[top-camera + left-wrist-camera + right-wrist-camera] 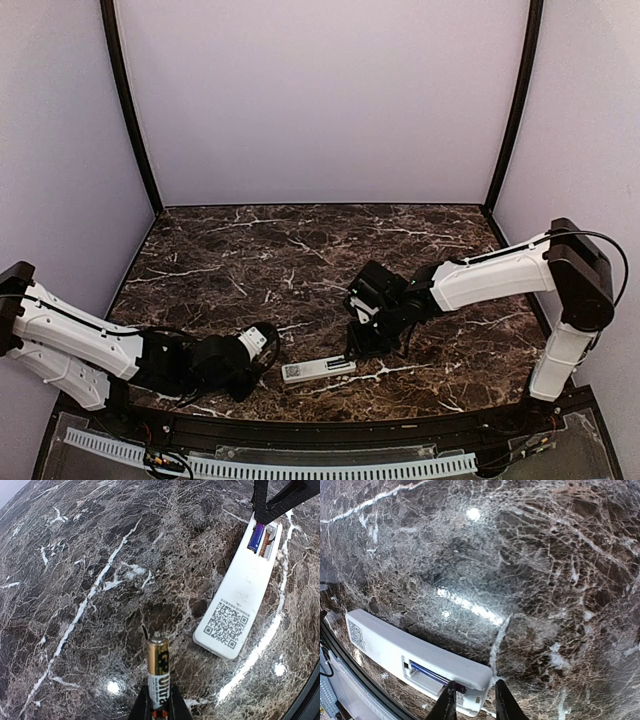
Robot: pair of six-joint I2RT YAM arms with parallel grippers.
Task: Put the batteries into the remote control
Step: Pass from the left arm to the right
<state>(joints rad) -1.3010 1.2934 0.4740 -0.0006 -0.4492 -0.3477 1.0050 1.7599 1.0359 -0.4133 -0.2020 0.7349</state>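
The white remote control (318,370) lies face down near the front edge, QR label (228,620) up, its battery bay open. One bluish battery (256,536) sits in the bay; it also shows in the right wrist view (427,672). My left gripper (159,701) is shut on a gold-and-white battery (159,670), held just above the table to the left of the remote. My right gripper (475,701) is open. Its jaws straddle the bay end of the remote (415,652), with one finger (447,702) at the seated battery's tip and the other just off the remote's end.
The dark marble table (300,260) is walled in white at the back and both sides. A black front rim (330,425) runs just below the remote. The two grippers (265,345) (360,342) flank the remote closely.
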